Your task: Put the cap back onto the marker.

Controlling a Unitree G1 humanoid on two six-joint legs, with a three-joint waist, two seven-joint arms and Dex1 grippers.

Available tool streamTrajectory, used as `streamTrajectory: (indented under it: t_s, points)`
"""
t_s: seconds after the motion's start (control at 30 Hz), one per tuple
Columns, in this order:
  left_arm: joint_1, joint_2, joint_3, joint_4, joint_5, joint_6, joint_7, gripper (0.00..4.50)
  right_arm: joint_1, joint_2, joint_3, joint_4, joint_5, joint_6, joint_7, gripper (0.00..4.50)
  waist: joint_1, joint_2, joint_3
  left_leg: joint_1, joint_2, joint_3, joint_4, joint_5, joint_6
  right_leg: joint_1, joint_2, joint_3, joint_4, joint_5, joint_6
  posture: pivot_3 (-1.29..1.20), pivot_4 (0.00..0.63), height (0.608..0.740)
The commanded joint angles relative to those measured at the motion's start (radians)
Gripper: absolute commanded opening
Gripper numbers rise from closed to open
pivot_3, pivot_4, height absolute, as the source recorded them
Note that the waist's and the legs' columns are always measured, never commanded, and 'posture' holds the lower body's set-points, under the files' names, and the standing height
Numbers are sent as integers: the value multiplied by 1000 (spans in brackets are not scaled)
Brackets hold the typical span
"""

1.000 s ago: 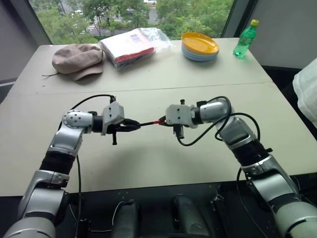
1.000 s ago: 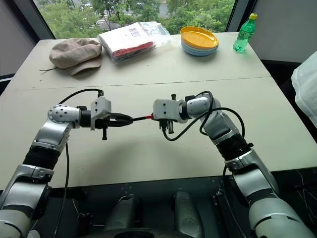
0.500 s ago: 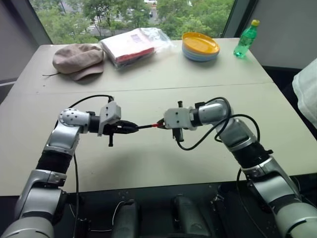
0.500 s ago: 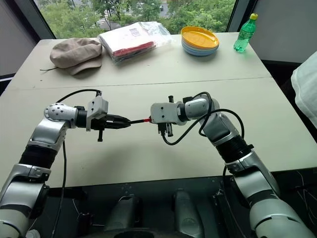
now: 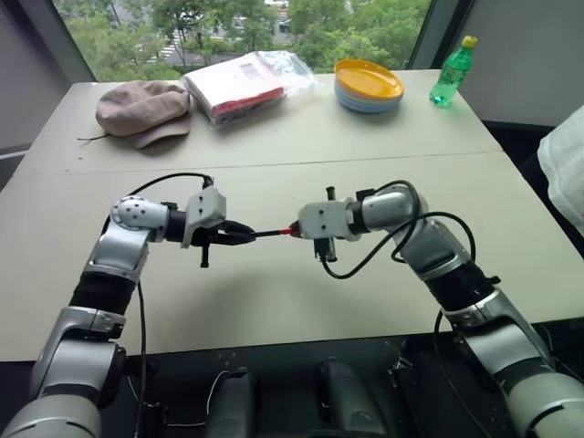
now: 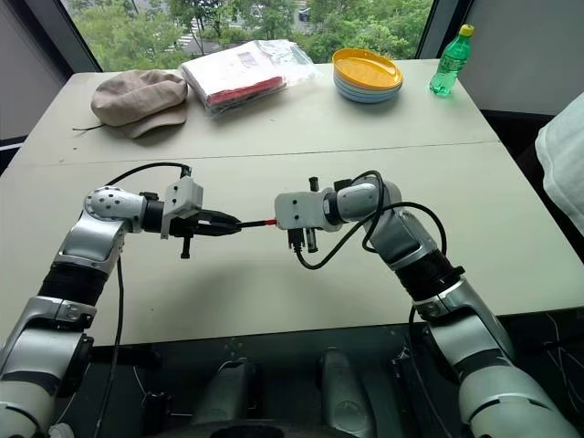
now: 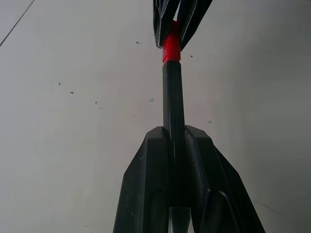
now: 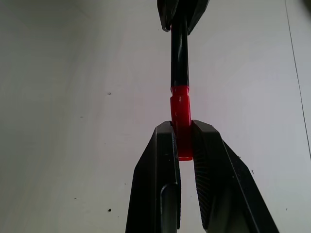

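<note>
Marker (image 7: 173, 102) clamped tight in my left gripper (image 5: 245, 234), cap (image 8: 180, 114) pinched in my right gripper (image 5: 297, 229), both held above the desk (image 5: 274, 292) and meeting: I judge I should keep them collinear and press straight until seated.

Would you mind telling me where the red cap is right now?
The cap is pinched in the right gripper, held above the table's middle, end to end with the marker that the left gripper holds.
</note>
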Motion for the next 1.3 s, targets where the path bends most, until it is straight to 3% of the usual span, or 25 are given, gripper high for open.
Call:
streamTrajectory:
  t_s: [0.03,0.63,1.3]
  points:
    - [-20,-20,-4,-29,-3,6,30,0,-28,59,13,-77,20,-10,-28,41,0,0,0,0,0,0,0,0,0,0,0,0,0,0,0,0,150,740]
    - [-22,-31,-1,-58,-34,30,0,0,-46,106,30,-98,31,-57,-25,41,0,0,0,0,0,0,0,0,0,0,0,0,0,0,0,0,150,740]
    - [7,-22,19,-75,-15,49,44,0,-59,77,12,-25,-36,-87,-39,41,0,0,0,0,0,0,0,0,0,0,0,0,0,0,0,0,150,740]
